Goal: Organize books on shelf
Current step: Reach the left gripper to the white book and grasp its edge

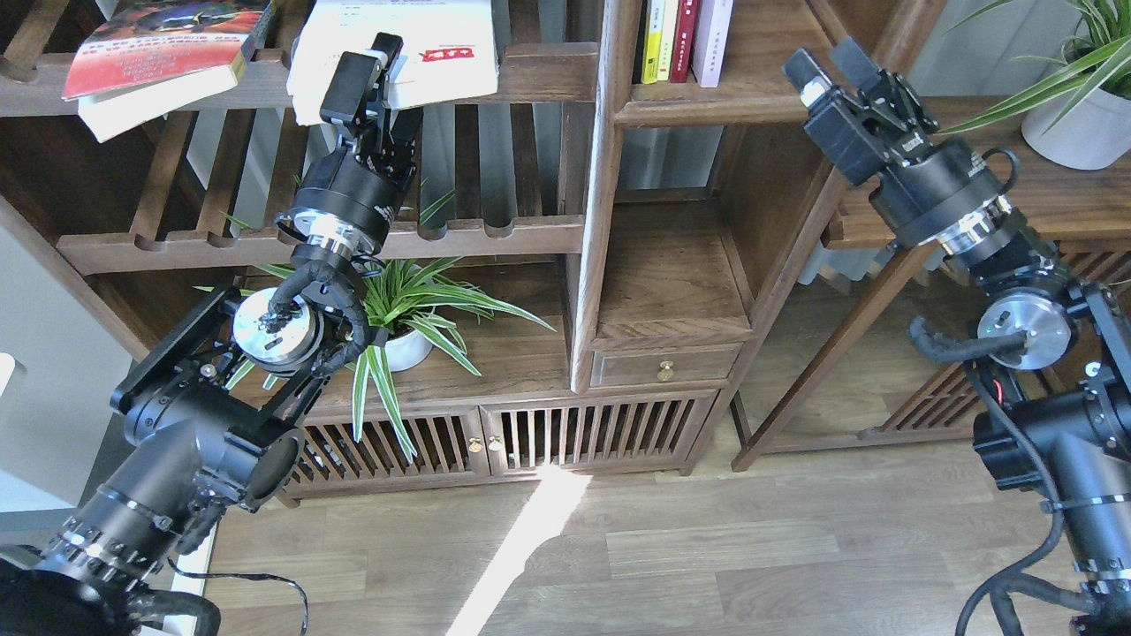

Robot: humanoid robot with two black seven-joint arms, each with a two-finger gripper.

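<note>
Left hand (375,55) at one of two loose books (398,44)

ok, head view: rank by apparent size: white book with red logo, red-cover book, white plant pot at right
1. white book with red logo
2. red-cover book, close to it; both are cropped, so unsure
3. white plant pot, smallest, also cropped
</note>
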